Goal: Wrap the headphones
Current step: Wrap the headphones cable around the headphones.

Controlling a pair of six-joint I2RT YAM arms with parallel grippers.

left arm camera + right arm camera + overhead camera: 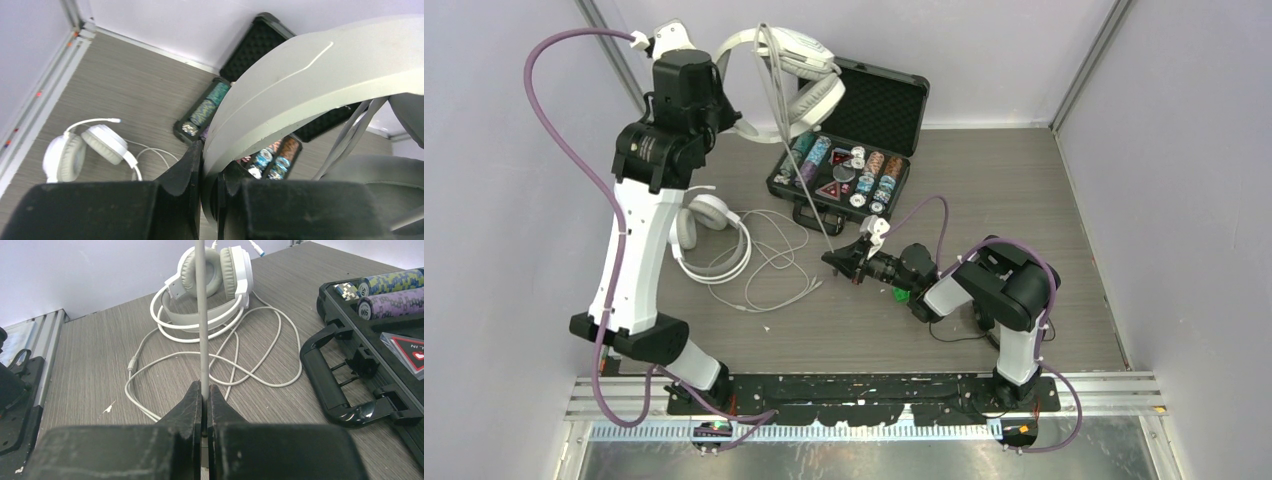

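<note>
The top view alone gives the full layout. The lifted headset [799, 75] hangs at the far left of the table [1024, 200], above the open case [879, 120]. Its cable [201, 315] runs straight down to the right gripper [842, 262] near the table's middle.

The left wrist view shows the left gripper [210, 165] clamped narrow on that headset's headband [300, 75]. The right wrist view shows the right gripper's jaws pinched together on the cable.

The second headset [709, 228] lies on the table beside the left arm, with its loose cord [132, 362] looped between it and the right gripper. The case handle [340, 400] sits near the right gripper's fingertips. The widest stretch of table surface runs from the case to the right wall
</note>
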